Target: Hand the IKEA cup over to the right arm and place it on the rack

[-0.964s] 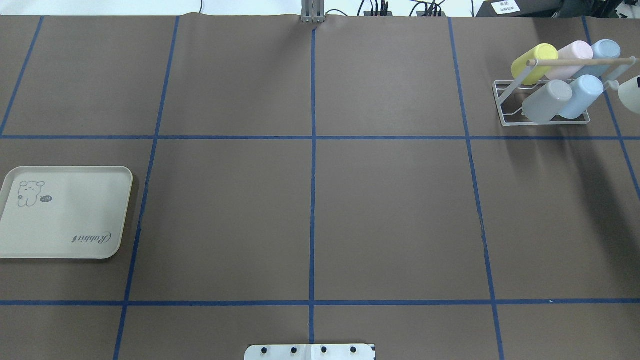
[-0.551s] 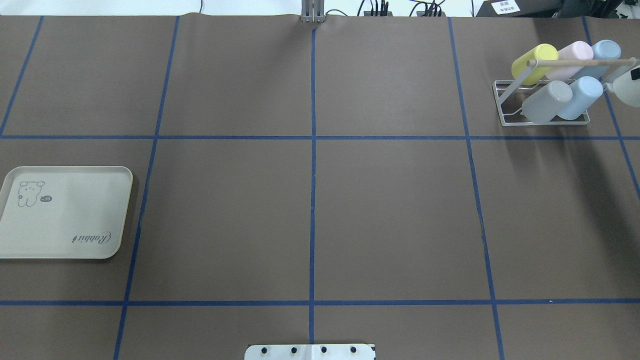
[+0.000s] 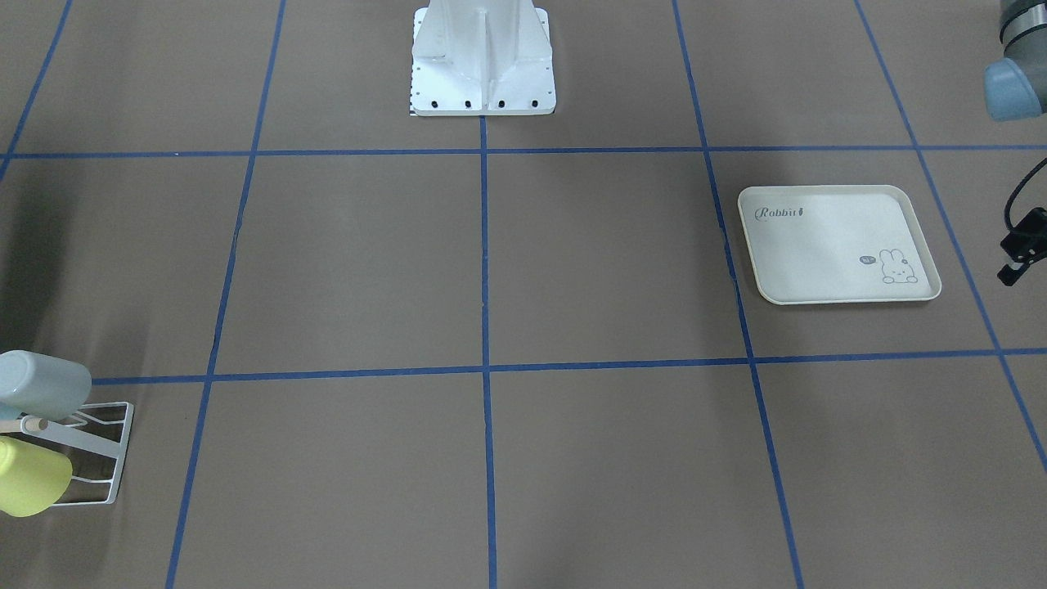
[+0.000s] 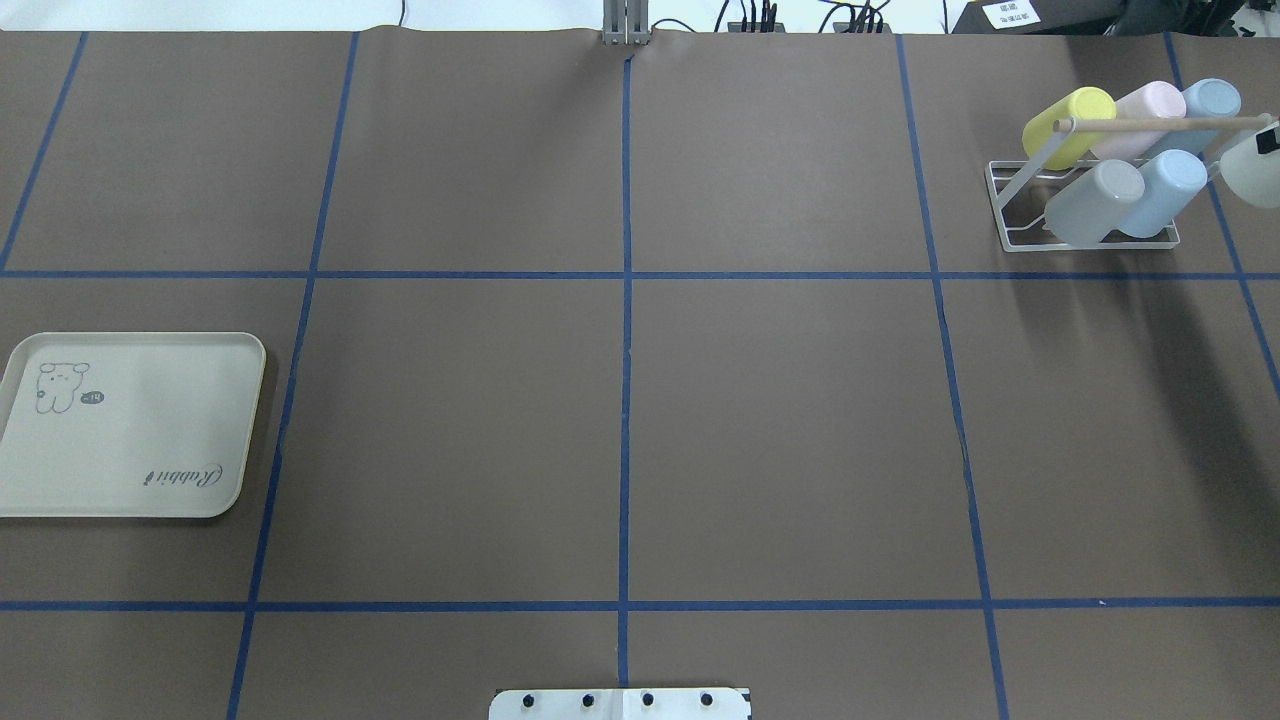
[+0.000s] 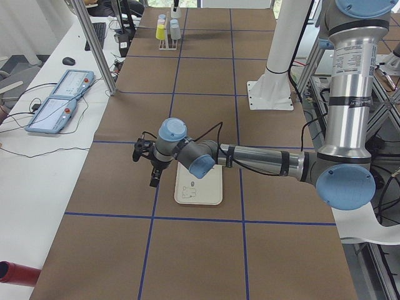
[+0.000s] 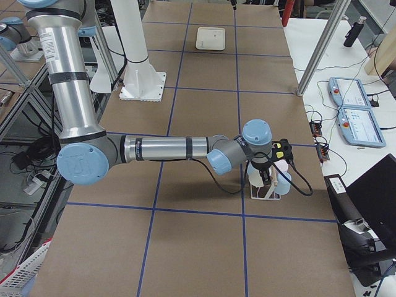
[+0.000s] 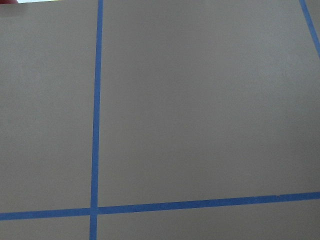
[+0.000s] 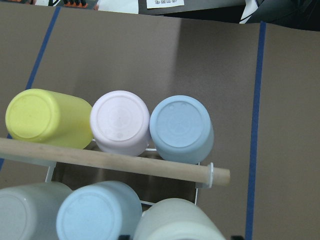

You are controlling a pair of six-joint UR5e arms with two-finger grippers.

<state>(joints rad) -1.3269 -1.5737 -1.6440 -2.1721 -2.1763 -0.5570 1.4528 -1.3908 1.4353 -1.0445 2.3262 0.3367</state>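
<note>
The pale cup (image 4: 1250, 178), clamped in the right arm's (image 6: 161, 148) jaws, hangs at the rack's (image 4: 1120, 125) right end just beside the near-row blue cup (image 4: 1165, 192), slanted bottom-up like it, well apart from the left arm (image 5: 262, 161), whose jaws are open and empty.

Overhead looks forward and down; the front-facing view opposes it, both sharing the cream rectangular rabbit-print tray (image 4: 150, 420), at 9 o'clock overhead, 3 o'clock opposite. The right wrist camera sits close above the white wire rack (image 8: 115, 161) with wooden rod.
</note>
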